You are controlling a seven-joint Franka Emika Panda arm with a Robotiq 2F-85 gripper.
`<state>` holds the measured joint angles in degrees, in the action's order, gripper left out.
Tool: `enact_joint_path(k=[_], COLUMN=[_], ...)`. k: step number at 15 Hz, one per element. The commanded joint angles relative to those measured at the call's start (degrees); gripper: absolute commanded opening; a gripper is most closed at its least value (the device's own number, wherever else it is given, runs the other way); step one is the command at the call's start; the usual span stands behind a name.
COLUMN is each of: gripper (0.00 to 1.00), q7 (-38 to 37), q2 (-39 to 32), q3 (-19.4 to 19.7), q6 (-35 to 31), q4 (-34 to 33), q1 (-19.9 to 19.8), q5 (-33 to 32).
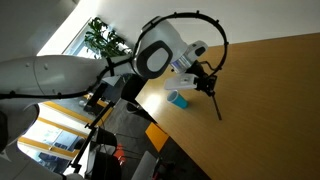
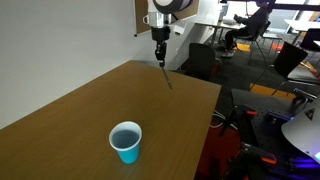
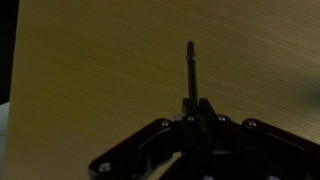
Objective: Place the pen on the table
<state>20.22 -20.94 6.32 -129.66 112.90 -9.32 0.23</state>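
While our gripper pinches the pen, it hangs over the table near the far edge. Open wood spreads between the pen and the teal cup, well apart.

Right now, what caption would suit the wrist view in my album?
Gripper shut on a thin dark pen, the light-brown wooden table filling the background.
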Motion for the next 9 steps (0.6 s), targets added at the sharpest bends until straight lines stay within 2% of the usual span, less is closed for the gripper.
enact_joint_path(k=[1,9], gripper=[0.03,0.03], q7=[2.88,1.61], q2=[-5.26,-13.38], q3=[-1.54,-2.12], q6=[5.38,14.69], q4=[-6.6,-15.93], q1=[-2.9,-5.01], q5=[2.52,2.04])
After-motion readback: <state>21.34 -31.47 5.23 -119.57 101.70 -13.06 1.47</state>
